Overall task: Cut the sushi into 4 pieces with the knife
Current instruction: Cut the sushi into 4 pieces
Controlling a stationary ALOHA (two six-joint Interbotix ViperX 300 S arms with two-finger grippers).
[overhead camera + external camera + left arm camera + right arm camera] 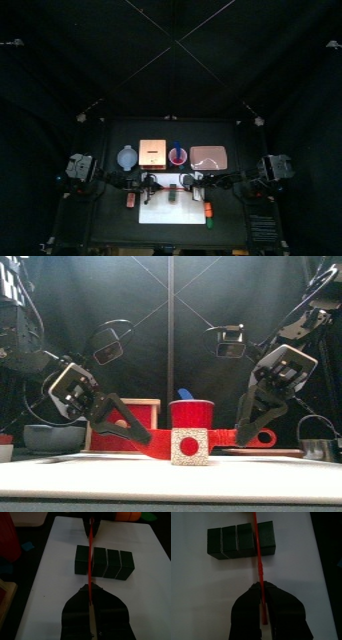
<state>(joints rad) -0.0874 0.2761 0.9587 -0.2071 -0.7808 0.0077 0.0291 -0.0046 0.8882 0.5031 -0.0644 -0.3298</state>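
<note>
Sushi roll (pixel 110 563): 3 blocks touching, one end block just apart, on white board (pixel 143 602). Your left gripper (pixel 91 588) and right gripper (pixel 260 587) both clamp red knife (pixel 90 559) across it.

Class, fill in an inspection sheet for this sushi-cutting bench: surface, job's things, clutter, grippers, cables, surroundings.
Surface: white cutting board on the black table.
Job's things: sushi roll on the board, four dark green blocks side by side, a narrow gap showing at the knife; red knife edge-on across it, at the seam beside one end block.
Clutter: blue-grey bowl, wooden box, red cup and pink tray in a row behind the board; orange toy by the board's edge.
Grippers: left gripper and right gripper both shut on the red knife, one at each end.
Cables: black ones along both arms.
Surroundings: black back curtain.
</note>
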